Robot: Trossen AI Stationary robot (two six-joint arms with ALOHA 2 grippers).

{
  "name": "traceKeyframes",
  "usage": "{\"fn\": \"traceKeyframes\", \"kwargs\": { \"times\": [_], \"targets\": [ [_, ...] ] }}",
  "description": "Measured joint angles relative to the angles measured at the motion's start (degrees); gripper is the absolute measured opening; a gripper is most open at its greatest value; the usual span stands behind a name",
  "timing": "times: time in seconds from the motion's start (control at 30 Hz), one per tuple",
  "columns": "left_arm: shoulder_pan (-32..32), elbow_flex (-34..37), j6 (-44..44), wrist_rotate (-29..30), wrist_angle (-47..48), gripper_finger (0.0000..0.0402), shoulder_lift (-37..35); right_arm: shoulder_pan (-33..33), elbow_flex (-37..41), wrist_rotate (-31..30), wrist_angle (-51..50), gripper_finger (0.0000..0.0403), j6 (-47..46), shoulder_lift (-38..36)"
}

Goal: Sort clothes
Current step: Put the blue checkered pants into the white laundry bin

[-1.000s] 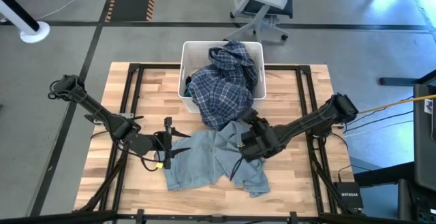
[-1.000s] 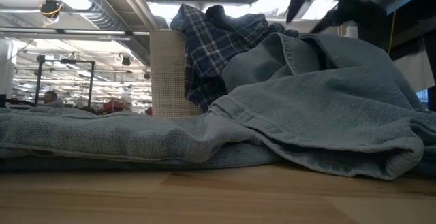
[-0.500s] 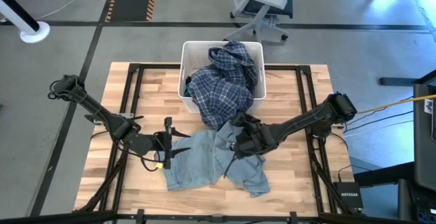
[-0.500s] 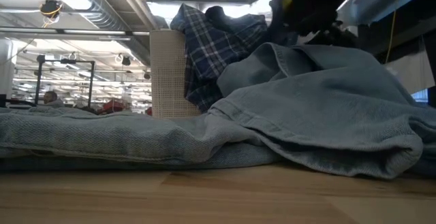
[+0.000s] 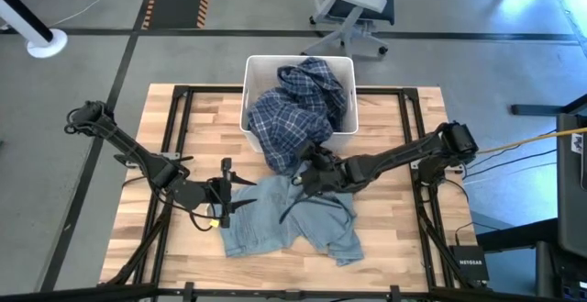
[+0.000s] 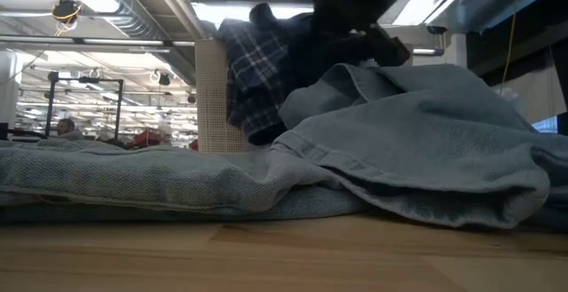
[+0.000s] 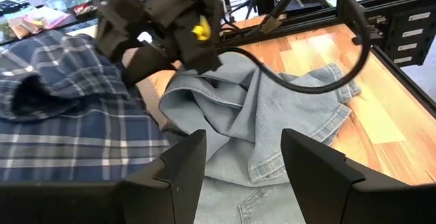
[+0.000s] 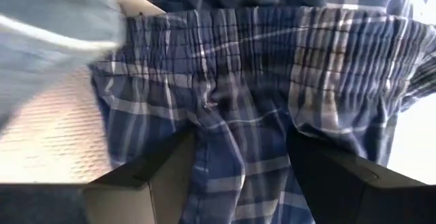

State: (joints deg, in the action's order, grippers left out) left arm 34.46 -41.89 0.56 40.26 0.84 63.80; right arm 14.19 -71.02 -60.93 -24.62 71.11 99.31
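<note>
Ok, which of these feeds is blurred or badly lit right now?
Right wrist view: smeared with blur at one corner, sharper on the plaid shirt past the right gripper. Low view: the arm over the denim is a dark backlit silhouette against bright ceiling lights. High view: evenly lit. Left wrist view: sharp, with the left gripper open.

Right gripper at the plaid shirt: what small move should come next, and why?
Probably ease forward and close on the cloth. In the right wrist view the open fingers frame the plaid shirt, which hangs over the white bin. The left gripper waits by the denim.
</note>
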Motion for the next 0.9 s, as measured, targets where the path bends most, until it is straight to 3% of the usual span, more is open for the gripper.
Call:
{"fn": "traceKeyframes", "kwargs": {
  "times": [0.23,0.3,0.5,0.67,0.9],
  "targets": [
    [0.0,0.0,-0.2,0.0,0.0,0.0187,0.0,-2.7,-0.2,-2.0,9.8,0.0228,1.6,0.0],
    [0.0,0.0,-0.2,0.0,0.0,0.0187,0.0,-3.2,-1.4,-2.7,11.5,0.019,1.6,0.0],
    [0.0,0.0,-0.2,0.0,0.1,0.0187,0.0,-4.0,-9.5,-3.5,11.1,0.0022,1.6,0.0],
    [0.0,0.0,-0.2,0.0,0.3,0.0187,0.0,-5.8,-19.8,-3.8,10.1,0.0032,2.7,0.0],
    [0.0,0.0,0.4,0.0,0.3,0.0187,0.0,-12.3,-36.1,-3.8,-1.5,0.0012,1.6,0.0]
  ]
}}
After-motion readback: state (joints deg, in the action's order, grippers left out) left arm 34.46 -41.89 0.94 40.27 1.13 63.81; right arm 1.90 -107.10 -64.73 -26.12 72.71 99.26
